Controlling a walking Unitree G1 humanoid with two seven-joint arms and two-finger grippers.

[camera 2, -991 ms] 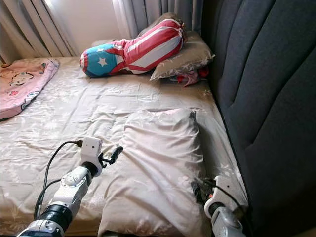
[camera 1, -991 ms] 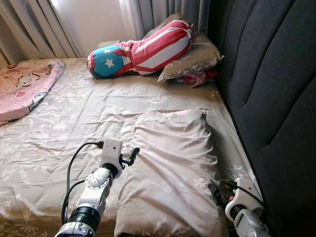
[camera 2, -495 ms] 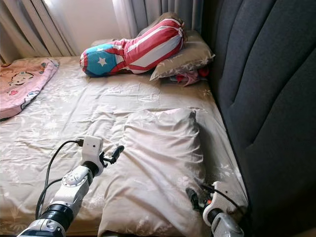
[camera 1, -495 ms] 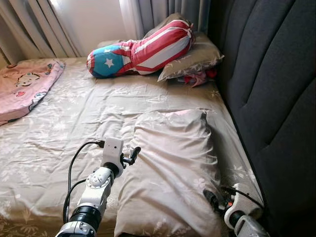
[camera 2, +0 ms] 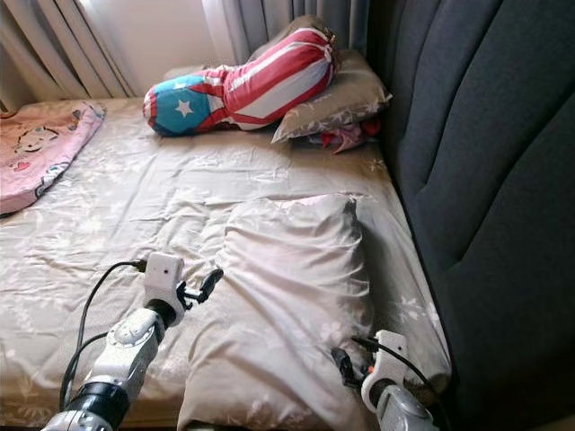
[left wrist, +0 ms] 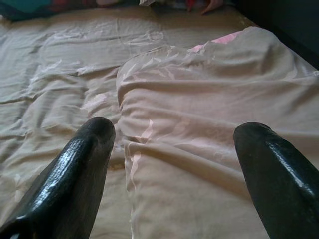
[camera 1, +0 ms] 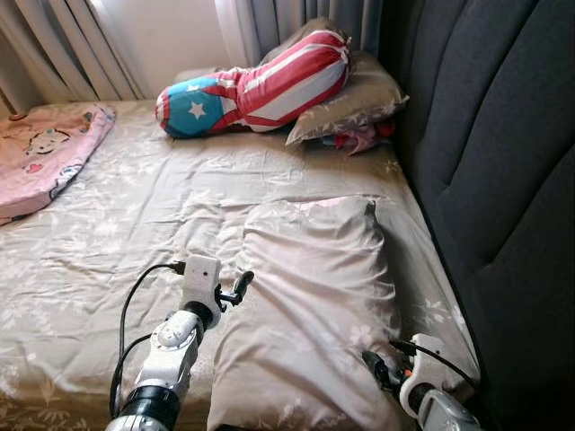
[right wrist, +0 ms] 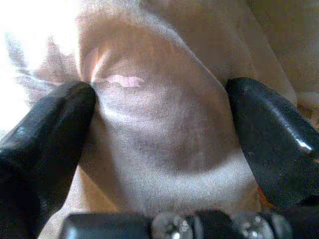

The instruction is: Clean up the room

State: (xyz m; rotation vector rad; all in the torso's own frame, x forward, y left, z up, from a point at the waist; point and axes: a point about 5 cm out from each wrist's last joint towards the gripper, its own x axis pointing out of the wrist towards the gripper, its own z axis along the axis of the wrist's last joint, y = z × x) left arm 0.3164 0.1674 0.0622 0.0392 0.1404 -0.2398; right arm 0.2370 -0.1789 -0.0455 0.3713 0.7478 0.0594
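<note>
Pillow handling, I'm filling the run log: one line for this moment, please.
stage: reaching beige pillow | left gripper: open at its left edge | right gripper: open, pillow fabric between fingers, near corner | striped bolster: untouched

Dark padded headboard [camera 1: 503,162] — grey curtains [camera 1: 63,45]

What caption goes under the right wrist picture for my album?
Right gripper open around a bunched fold of the beige pillow.
</note>
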